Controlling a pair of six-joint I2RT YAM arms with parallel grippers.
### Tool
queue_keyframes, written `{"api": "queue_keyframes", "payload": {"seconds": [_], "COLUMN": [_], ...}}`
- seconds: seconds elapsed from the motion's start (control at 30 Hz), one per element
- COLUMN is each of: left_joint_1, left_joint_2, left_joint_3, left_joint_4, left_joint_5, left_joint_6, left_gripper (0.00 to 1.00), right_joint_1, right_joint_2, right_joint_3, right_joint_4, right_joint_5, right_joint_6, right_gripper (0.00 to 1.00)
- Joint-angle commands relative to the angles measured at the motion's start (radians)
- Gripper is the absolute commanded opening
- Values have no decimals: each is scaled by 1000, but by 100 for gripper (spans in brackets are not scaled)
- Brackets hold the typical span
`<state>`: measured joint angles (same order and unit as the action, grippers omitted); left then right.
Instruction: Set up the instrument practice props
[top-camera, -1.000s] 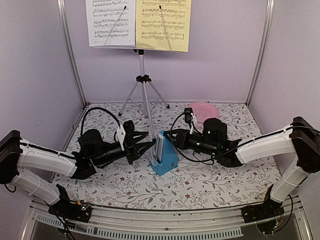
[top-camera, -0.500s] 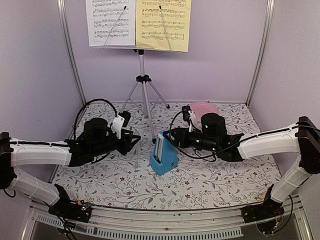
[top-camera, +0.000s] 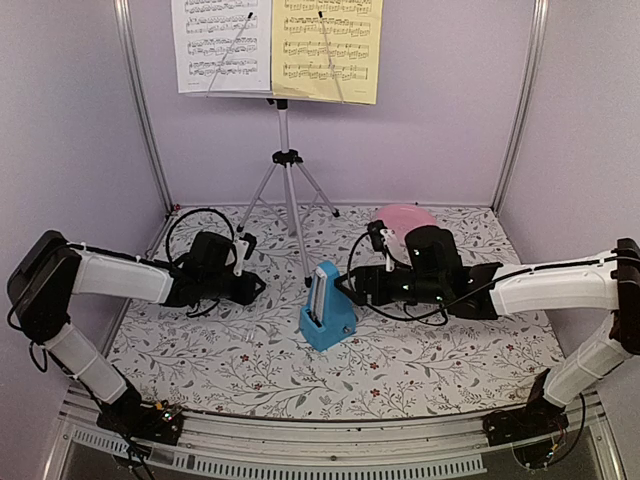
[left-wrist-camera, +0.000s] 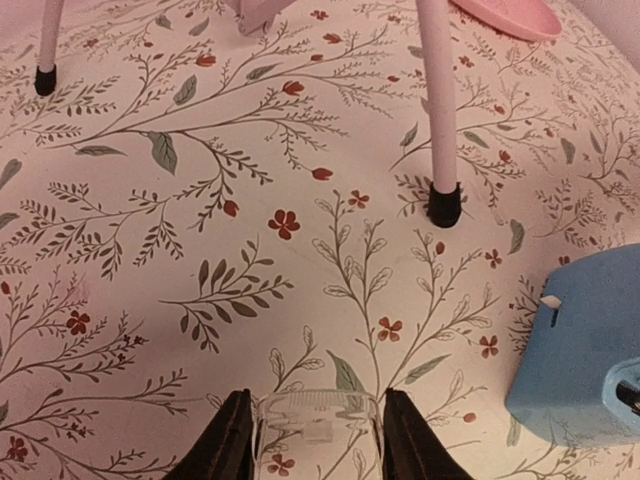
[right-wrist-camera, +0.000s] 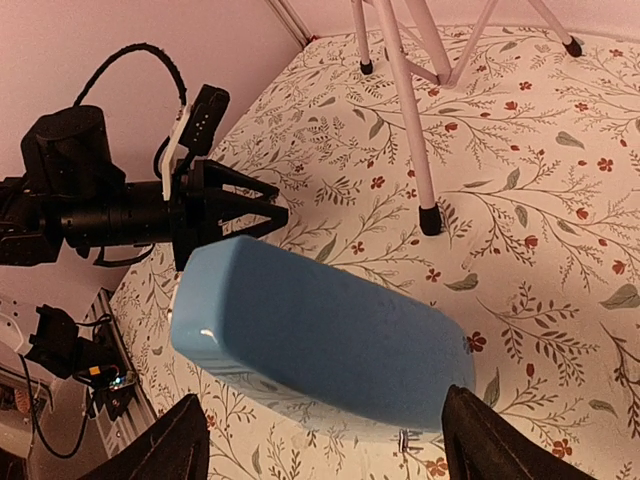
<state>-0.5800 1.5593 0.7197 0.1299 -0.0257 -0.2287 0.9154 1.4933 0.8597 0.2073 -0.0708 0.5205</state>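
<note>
The metronome (right-wrist-camera: 320, 330) lay lengthwise across mid-frame, just ahead of my right gripper's (right-wrist-camera: 322, 425) wide-spread fingers, nearer to it than to my narrowly parted left gripper (left-wrist-camera: 318, 435).

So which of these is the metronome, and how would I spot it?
Find the silver tripod music stand at the back of the flowered table. Just in front of its nearest leg stands the metronome, upright on the cloth. It is the only blue thing, a small tapered block, unlike the flat pink plate farther back.
</note>
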Motion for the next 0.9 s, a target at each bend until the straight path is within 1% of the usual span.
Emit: {"api": "queue_keyframes", "payload": {"seconds": [0.0,0.03,0.07,0.17,0.3,0.4,0.5,0.7,0.77,0.87], "left_joint_1": [21,20,20,20,20,18,11,-20,-40,-69], "left_joint_2": [20,14,8,-15,-28,-20,3,93,122,151], "left_joint_3": [6,0,-6,-29,-53,-65,-66,-54,-48,-44], "left_joint_4": [12,23,34,64,97,134,179,260,276,299], "left_joint_5": [24,29,31,58,70,112,178,260,262,267], "left_joint_6": [13,13,14,19,9,8,9,12,10,3], "left_gripper": [34,41,45,54,61,62,57,39,34,31], "right_joint_1": [-2,-1,-1,2,17,36,57,74,73,70], "right_joint_2": [-119,-148,-174,-241,-257,-218,-147,0,39,90], "right_joint_3": [-67,-100,-127,-198,-276,-304,-317,-280,-246,-197], "right_joint_4": [-65,-66,-65,-56,-28,1,60,162,164,163], "right_joint_5": [-19,-21,-22,-28,-39,-44,-56,-53,-44,-33], "right_joint_6": [4,17,26,60,104,129,155,176,167,145], "right_gripper": [83,84,84,84,81,76,68,52,50,46]}}
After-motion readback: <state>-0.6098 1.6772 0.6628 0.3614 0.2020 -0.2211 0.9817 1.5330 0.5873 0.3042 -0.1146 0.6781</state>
